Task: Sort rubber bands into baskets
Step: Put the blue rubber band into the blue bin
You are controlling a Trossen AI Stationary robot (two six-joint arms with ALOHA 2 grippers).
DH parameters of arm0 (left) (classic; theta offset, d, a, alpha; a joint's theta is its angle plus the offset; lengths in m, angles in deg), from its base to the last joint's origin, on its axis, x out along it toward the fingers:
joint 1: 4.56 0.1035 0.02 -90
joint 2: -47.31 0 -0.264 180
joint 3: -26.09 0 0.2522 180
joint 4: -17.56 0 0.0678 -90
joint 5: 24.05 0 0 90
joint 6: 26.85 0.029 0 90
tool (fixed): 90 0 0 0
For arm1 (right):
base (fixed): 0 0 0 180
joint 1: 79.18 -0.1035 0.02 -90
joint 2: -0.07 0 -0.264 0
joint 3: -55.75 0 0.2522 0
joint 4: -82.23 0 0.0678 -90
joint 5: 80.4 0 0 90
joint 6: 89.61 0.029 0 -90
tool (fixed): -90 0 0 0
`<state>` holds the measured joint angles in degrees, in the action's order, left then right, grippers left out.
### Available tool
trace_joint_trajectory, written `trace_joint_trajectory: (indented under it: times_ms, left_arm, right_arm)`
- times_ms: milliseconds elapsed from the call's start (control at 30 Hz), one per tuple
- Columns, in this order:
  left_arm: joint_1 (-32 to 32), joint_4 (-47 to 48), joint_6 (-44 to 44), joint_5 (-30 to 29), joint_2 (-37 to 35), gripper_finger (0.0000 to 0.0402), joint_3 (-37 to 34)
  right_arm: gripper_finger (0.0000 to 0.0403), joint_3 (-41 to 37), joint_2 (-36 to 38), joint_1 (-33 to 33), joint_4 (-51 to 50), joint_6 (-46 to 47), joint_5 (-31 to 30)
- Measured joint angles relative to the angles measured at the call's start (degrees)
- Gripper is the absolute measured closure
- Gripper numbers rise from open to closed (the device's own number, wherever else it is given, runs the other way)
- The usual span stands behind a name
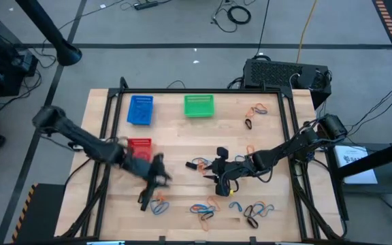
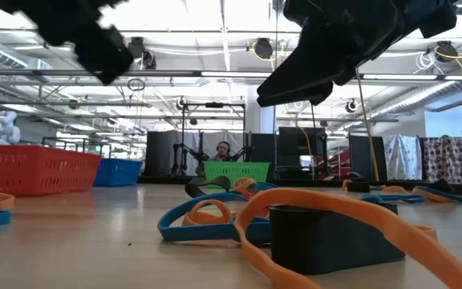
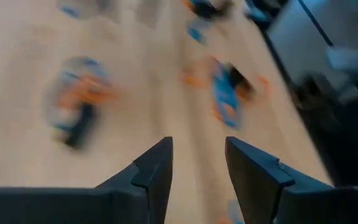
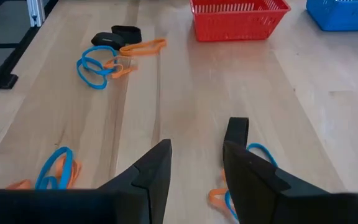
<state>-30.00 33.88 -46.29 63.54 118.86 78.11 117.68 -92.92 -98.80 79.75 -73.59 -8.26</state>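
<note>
Thin blue, orange and black rubber bands lie scattered in clumps over the wooden table, mostly along its near edge, with a few near the far right corner; the blue, green and red plastic mesh baskets show no bands inside, so sorting looks barely begun; the left gripper hovers with jaws apart and empty; the right gripper, jaws apart, holds nothing I can see.

Wooden table bears three baskets and scattered rubber bands.
</note>
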Motion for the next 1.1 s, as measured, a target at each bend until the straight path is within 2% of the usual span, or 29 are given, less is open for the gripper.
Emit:
trace_joint_trajectory:
  times_ms: [167, 300, 433, 567, 767, 1100]
  left_arm:
    - [-9.6, -1.4, -1.2, -5.7, 10.9, 0.0247, 5.2]
    - [-12.5, 0.1, -1.3, -6.8, 18.6, 0.0247, 10.4]
    - [-13.4, 6.2, -2.9, -7.2, 24.2, 0.0247, 13.8]
    - [-12.7, 9.3, -5.6, -8.0, 26.9, 0.0247, 14.2]
    - [-12.6, 11.1, -5.8, -8.0, 27.0, 0.0247, 14.2]
    - [-12.8, 9.7, -8.8, -8.1, 29.9, 0.0247, 12.8]
  right_arm:
    - [0.0264, 0.0, 0.0, 0.0, -0.9, 0.9, 0.0]
    - [0.0264, 0.0, 0.0, 0.0, -0.9, 1.8, 0.0]
    - [0.0264, 0.0, 0.0, 0.0, -0.9, 2.6, 0.0]
    - [0.0264, 0.0, 0.0, 0.0, -0.9, 2.3, 0.0]
    - [0.0264, 0.0, 0.0, 0.0, -0.9, 1.2, 0.0]
    - [0.0264, 0.0, 0.0, 0.0, -0.9, 0.7, 0.0]
